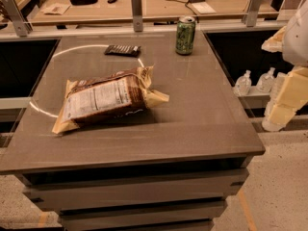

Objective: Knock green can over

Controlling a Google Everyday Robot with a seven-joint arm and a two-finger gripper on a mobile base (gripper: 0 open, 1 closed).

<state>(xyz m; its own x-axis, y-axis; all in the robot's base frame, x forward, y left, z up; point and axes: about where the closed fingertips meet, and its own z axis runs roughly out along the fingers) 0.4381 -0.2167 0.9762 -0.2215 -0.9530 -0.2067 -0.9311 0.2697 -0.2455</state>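
The green can [185, 35] stands upright at the far edge of the grey table [202, 129], right of centre. It is slim, with pale mottled print and a silver top rim. My gripper [278, 110] hangs with the pale arm at the right edge of the view, off the table's right side. It is well short of the can, lower in the picture, and holds nothing that I can see.
A large brown and cream snack bag [107, 100] lies on its side at the table's left centre. A dark flat remote-like object [122, 50] lies at the back left. Clear bottles [255, 82] stand on a low shelf to the right. A railing and desk run behind the table.
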